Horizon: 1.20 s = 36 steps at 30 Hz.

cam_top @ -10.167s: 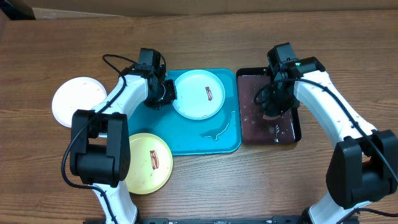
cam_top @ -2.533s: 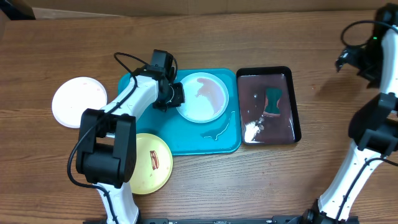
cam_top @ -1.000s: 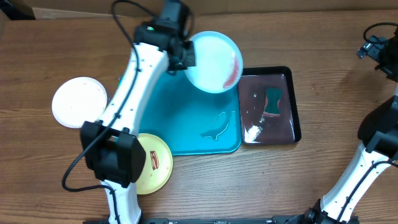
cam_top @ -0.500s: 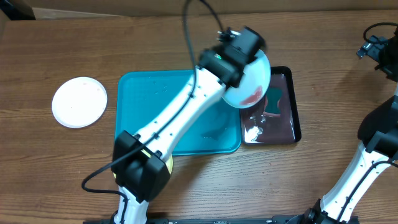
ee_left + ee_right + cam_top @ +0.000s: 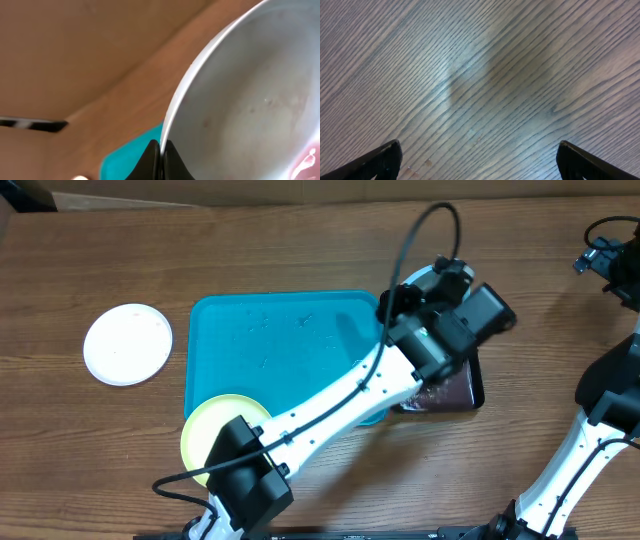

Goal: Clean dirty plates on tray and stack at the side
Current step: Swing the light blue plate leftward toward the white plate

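My left gripper (image 5: 161, 150) is shut on the rim of the light cyan plate (image 5: 250, 95), which is held tilted, with a red smear (image 5: 311, 159) at its low edge. In the overhead view this gripper (image 5: 410, 298) hangs over the black tray (image 5: 468, 388), and only a sliver of the plate (image 5: 425, 273) shows. The turquoise tray (image 5: 270, 340) holds no plate. The yellow-green plate (image 5: 212, 428) lies at its front left corner, the white plate (image 5: 127, 344) on the table to its left. My right gripper (image 5: 480, 161) stands open over bare wood at the far right (image 5: 598, 258).
The black tray sits just right of the turquoise tray, mostly hidden under my left arm (image 5: 340, 405). That arm stretches diagonally across the turquoise tray. Cardboard (image 5: 60, 200) lines the table's back edge.
My left arm has swung the cyan plate rightward, from above the turquoise tray to over the black tray. The yellow-green plate still shows. The right arm has moved away to the far right.
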{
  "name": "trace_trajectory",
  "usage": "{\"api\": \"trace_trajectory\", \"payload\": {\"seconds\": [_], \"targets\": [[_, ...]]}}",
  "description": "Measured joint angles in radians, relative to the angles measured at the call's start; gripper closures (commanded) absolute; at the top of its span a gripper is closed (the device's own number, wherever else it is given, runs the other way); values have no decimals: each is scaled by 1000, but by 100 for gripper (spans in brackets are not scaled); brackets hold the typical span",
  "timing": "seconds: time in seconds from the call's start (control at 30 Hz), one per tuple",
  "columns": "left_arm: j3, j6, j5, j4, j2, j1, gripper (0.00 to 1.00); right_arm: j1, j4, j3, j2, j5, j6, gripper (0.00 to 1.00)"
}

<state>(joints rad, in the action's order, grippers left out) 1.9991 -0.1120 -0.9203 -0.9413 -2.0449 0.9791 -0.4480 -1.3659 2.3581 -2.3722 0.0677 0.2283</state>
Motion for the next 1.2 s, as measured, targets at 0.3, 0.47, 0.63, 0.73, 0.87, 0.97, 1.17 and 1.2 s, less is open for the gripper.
{"api": "trace_trajectory", "payload": {"seconds": [0.3, 0.47, 0.63, 0.73, 0.87, 0.97, 1.17, 1.2], "targets": [[0, 92, -233, 78, 0, 81, 96, 0, 0, 0, 0, 0, 0, 0], [0, 102, -289, 98, 0, 111, 96, 0, 1, 0, 0, 0, 0, 0], [0, 112, -304, 128, 0, 121, 96, 0, 0, 0, 0, 0, 1, 0], [0, 113, -311, 144, 0, 121, 96, 0, 0, 0, 0, 0, 0, 0], [0, 97, -311, 148, 0, 117, 96, 0, 0, 0, 0, 0, 0, 0], [1, 53, -294, 121, 0, 108, 96, 0, 1, 0, 0, 0, 0, 0], [3, -96, -104, -2, 0, 47, 96, 0, 0, 0, 0, 0, 1, 0], [3, -122, -60, -19, 0, 31, 96, 0, 0, 0, 0, 0, 0, 0]]}}
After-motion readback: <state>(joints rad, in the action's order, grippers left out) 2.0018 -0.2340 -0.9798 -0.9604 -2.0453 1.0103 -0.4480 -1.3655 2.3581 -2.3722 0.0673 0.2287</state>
